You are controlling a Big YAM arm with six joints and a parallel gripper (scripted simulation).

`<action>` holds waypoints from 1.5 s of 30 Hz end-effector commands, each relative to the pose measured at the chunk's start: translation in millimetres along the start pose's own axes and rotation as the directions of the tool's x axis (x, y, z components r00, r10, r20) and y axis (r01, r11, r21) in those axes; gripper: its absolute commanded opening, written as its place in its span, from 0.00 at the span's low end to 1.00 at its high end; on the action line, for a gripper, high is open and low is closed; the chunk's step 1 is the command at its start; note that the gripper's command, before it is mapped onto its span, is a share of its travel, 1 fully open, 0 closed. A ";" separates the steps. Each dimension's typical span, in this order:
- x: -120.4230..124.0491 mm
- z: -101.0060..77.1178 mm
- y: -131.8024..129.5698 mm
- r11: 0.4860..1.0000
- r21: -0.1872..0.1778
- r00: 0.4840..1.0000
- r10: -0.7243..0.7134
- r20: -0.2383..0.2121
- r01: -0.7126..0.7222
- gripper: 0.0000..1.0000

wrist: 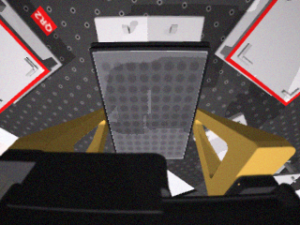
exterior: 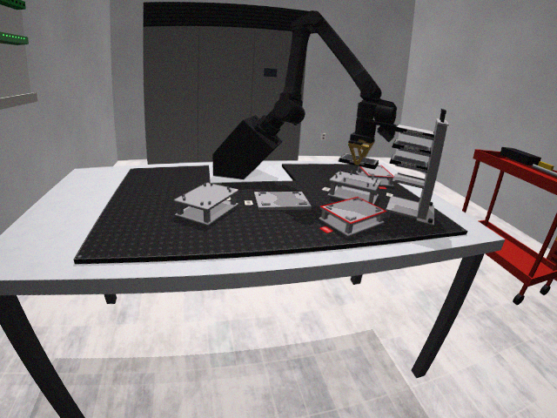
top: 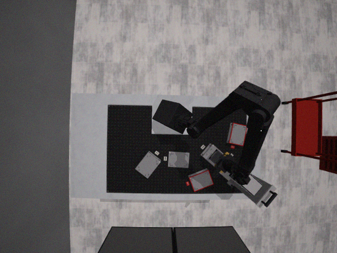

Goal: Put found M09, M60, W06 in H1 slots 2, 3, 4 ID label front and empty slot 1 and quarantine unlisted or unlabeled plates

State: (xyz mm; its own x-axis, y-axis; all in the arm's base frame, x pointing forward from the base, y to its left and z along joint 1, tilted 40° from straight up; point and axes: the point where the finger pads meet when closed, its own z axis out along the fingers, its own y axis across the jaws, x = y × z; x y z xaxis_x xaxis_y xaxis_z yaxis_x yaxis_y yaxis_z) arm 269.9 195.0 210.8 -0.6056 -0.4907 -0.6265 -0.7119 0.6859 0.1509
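Observation:
My gripper [wrist: 150, 112] is shut on a dark plate with a grey well grid [wrist: 149, 108], its yellow fingers on the two long sides. In the exterior view the gripper [exterior: 359, 153] holds the plate [exterior: 357, 158] level, a little above a grey nest [exterior: 355, 182]. The same nest shows white beyond the plate's far end in the wrist view [wrist: 149, 29]. No ID label shows on the plate. The plate hotel H1 [exterior: 416, 166] stands just right of the gripper, with dark plates on its upper shelves. From above, the gripper [top: 226, 159] is between the nest [top: 210, 153] and H1 [top: 250, 186].
Two red-rimmed quarantine nests [top: 200, 180] [top: 237, 134] lie empty on either side of the gripper; a QR2 label [wrist: 43, 20] shows at the wrist view's upper left. Two more grey nests [top: 148, 164] [top: 178, 159] lie to the left. A red cart [top: 306, 126] stands beside the table.

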 end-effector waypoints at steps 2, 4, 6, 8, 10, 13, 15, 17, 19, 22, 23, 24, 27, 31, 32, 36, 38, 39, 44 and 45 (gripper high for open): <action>-24.4 -26.8 -1.1 1.000 0.016 0.998 -0.025 0.059 0.024 0.86; -24.3 -29.6 -1.0 1.000 0.016 0.998 -0.025 0.059 0.024 0.86; -24.3 -32.5 -1.0 1.000 0.017 0.998 -0.025 0.059 0.024 0.86; -24.2 -38.1 -0.8 1.000 0.017 0.998 -0.026 0.060 0.025 0.86; -24.1 -43.8 -0.7 1.000 0.018 0.998 -0.026 0.060 0.025 0.86; -23.9 -52.2 -0.5 0.999 0.018 0.998 -0.027 0.060 0.026 0.86; -23.7 -57.8 -0.3 0.999 0.019 0.998 -0.027 0.060 0.026 0.86; -23.5 -63.4 -0.1 0.999 0.019 0.998 -0.028 0.061 0.027 0.86; -23.4 -69.0 0.0 0.999 0.020 0.998 -0.029 0.061 0.027 0.86; -23.3 -71.8 0.1 0.999 0.020 0.998 -0.029 0.061 0.028 0.86; -20.3 -68.9 -1.5 1.000 0.016 0.999 -0.022 0.044 0.021 0.86; -22.8 -76.2 -0.2 0.999 0.020 0.998 -0.028 0.057 0.027 0.86; -22.7 -85.7 0.5 0.999 0.022 0.998 -0.030 0.061 0.029 0.86; -22.2 -96.8 0.9 0.999 0.023 0.998 -0.031 0.061 0.030 0.86; -22.1 -99.5 1.0 0.999 0.023 0.998 -0.031 0.061 0.030 0.86; -21.4 -109.6 0.9 0.999 0.023 0.998 -0.031 0.057 0.030 0.86; -21.4 -113.3 1.4 0.999 0.025 0.998 -0.033 0.060 0.031 0.86; -21.4 -113.3 1.4 0.999 0.025 0.998 -0.033 0.060 0.031 0.86; -20.6 -126.8 1.9 0.999 0.026 0.998 -0.034 0.059 0.032 0.86; -20.5 -129.5 2.0 0.999 0.026 0.998 -0.034 0.059 0.033 0.86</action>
State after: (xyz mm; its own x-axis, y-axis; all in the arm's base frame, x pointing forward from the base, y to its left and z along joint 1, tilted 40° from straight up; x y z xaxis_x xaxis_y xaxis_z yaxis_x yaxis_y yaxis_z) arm 236.0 142.3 293.7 -0.6019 -0.4808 -0.6376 -0.7097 0.6881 0.1511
